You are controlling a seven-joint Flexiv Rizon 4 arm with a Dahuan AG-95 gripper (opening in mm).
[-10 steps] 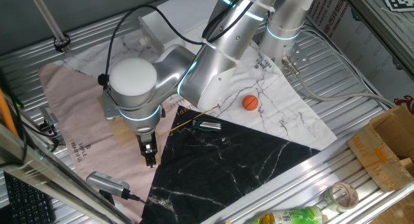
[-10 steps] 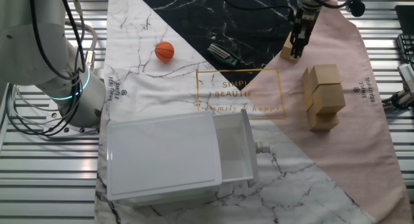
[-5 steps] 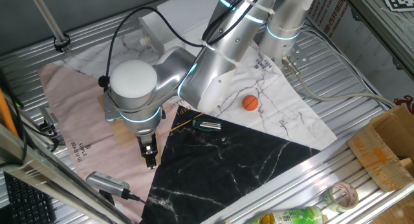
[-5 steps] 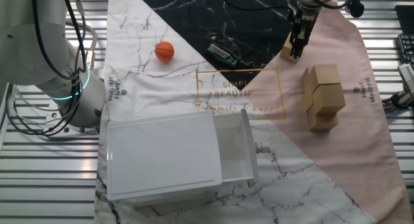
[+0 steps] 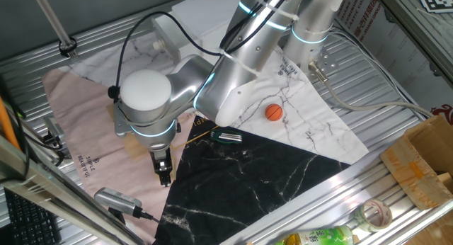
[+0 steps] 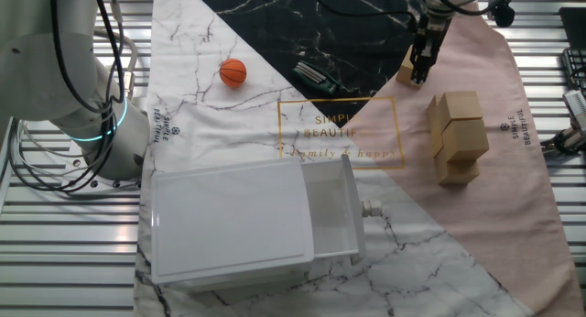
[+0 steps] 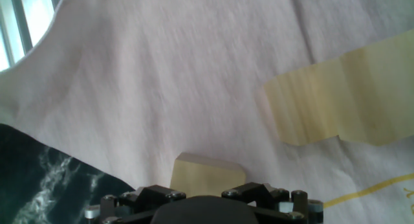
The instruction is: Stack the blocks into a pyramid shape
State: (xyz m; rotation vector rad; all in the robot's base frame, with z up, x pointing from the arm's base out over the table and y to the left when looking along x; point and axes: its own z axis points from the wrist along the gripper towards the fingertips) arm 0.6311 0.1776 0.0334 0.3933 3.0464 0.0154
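hand view is showing the pincer (image 7: pixel 206 201) straddling a lone block (image 7: pixel 208 175); closure cannot be told; rigid, light wood is tolerating firm grip across opposite flat faces.

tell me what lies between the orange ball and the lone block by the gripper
In the other fixed view, a small dark green-and-silver object lies on the black marbled mat, roughly midway between the orange ball and the lone block by the gripper.

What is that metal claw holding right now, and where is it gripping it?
It cannot be told: the gripper stands right at a lone wooden block, but no view shows the fingers clamping it.
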